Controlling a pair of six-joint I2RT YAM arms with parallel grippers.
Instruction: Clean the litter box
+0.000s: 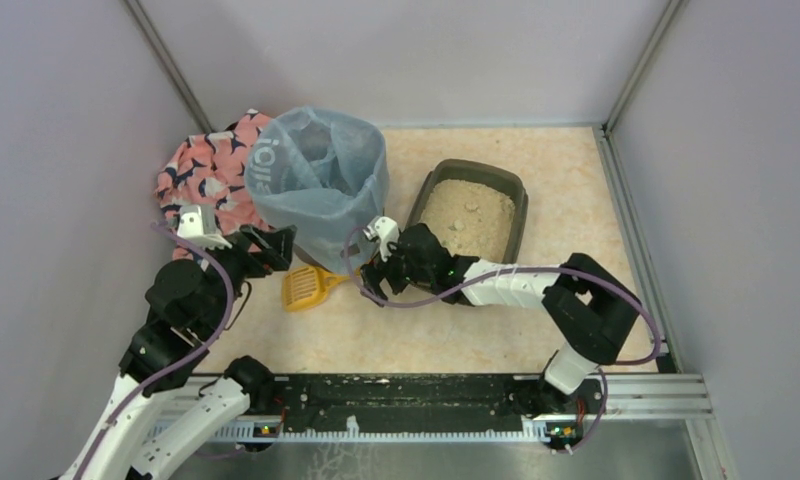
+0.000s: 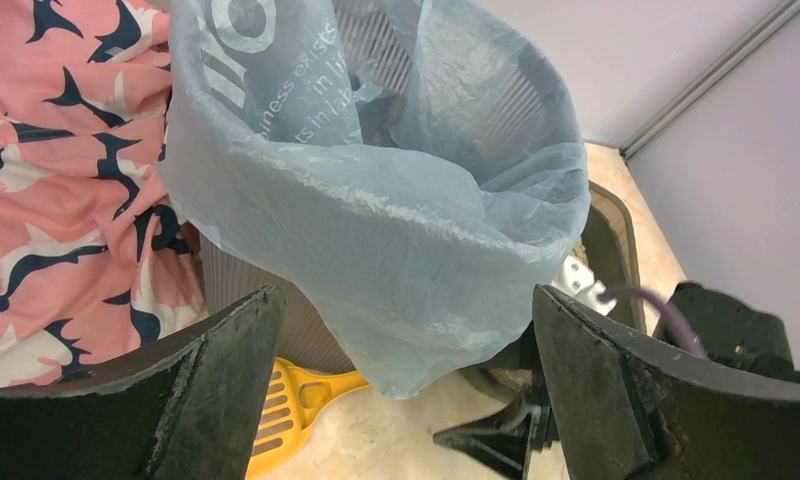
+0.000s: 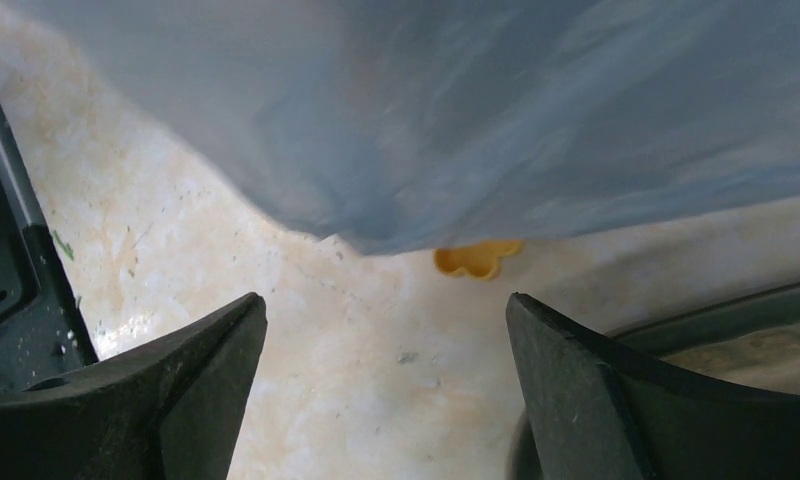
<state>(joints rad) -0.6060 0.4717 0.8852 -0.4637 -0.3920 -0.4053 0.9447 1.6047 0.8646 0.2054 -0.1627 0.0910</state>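
Showing: a pale beige counter between grey walls, seen from above, with two robot arms reaching in from its near edge.
Litter box: a shallow dark tray in the middle of the counter, towards the back and just right of the bin, filled with beige grains and a few pale lumps.
Bin: a tall bin lined with a thin light blue bag, just left of the tray; the bag overhangs the rim loosely.
Scoop: a yellow slotted scoop lies flat on the counter in front of the bin, its handle running right under the bag's overhang.
Cloth: a pink patterned fabric bunched behind and left of the bin.
Left pincer: the left pincer hangs released and empty near the bin's front left side, above the scoop's head.
Right pincer: the right pincer is released and empty, low over the counter between bin and tray, facing the scoop's handle end.
Handling, tray: probably stiff plastic but weighty with loose litter that would slide and spill if tipped; best taken by the rim on a long wall and kept level, or left where it is.
Handling, scoop: likely light, rigid and smooth; the handle looks the sensible hold, though the sagging bag partly covers it.
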